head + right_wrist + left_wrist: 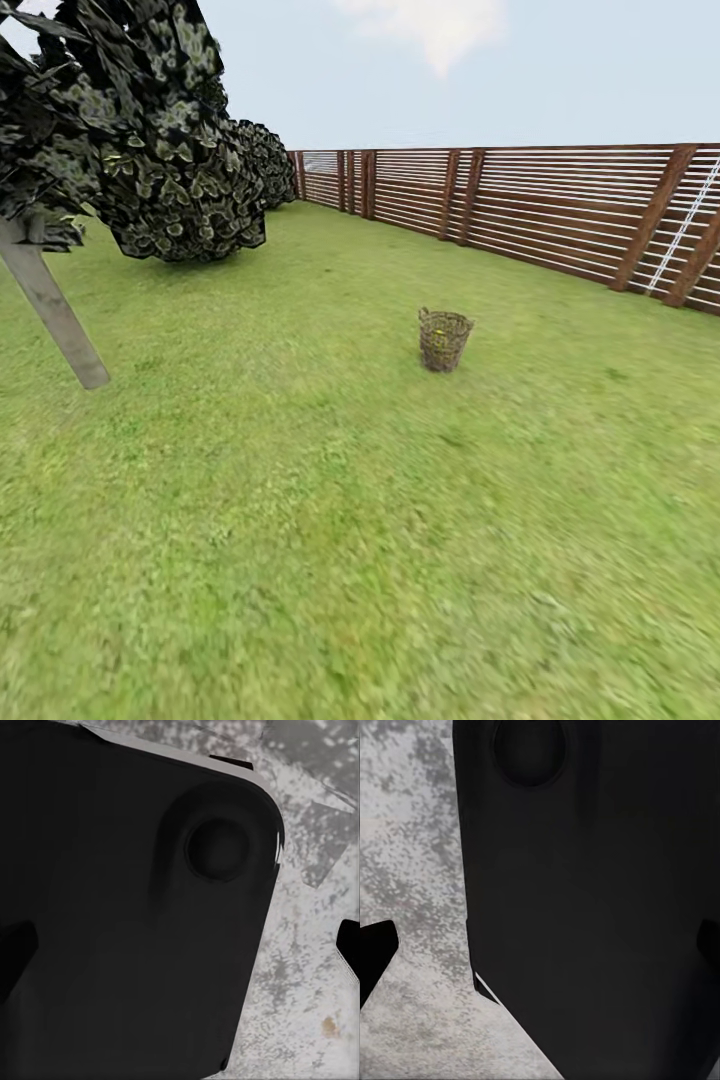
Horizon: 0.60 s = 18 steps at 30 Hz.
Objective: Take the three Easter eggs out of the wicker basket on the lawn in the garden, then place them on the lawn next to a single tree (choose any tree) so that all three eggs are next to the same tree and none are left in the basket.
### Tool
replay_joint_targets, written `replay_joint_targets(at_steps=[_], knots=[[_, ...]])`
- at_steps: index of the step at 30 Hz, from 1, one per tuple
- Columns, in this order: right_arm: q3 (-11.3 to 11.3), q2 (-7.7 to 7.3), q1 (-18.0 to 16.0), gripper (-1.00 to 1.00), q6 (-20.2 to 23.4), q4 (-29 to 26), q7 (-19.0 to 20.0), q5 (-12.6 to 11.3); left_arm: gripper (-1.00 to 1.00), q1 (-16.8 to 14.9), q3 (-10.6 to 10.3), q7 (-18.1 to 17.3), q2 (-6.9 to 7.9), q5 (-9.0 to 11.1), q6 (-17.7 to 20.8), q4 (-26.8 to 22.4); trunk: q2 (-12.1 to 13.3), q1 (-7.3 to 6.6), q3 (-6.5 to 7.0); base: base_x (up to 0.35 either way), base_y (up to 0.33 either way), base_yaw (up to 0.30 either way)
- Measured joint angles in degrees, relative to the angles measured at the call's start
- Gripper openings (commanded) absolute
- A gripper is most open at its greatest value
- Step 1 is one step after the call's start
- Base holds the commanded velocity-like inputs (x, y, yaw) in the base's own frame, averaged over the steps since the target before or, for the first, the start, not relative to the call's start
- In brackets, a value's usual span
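- Nearest of all, in the left wrist view, the left gripper [540, 945] is seen against a dark body panel [585, 907] of the robot, with mottled grey ground [405, 832] beside it; its fingertips [375, 949] are set wide apart at the frame edges, and nothing is held or touched between them.
- In the right wrist view, the right gripper [180, 945] is likewise spread open with nothing in it; a dark rounded housing [135, 907] lies ahead of it.
- In the head view the lawn [300, 560] is laid out from 6 o'clock upward; the wicker basket [444, 340] is found upright on the grass at about 1 o'clock, well apart from the robot; a speck of yellow is glimpsed at its rim, but the eggs cannot be counted.
- The tree [55, 310] is placed at 10 o'clock, its pale trunk leaning, well apart from the basket.
- The fence [560, 215] is seen farthest, from 12 to 3 o'clock.
- The step in hand is judged to be the approach; the base must next be driven close to the basket before an arm can be lowered into it.
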Motion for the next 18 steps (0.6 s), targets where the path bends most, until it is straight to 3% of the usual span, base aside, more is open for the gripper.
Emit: replay_joint_targets(at_steps=[18], knots=[[0.0,0.00,0.0,1.00,0.0,0.1,0.0,0.0,1.00,0.0,0.0,0.0,0.00,0.0,0.0,0.0,0.0,0.00,0.00,0.336,0.152,-0.022]])
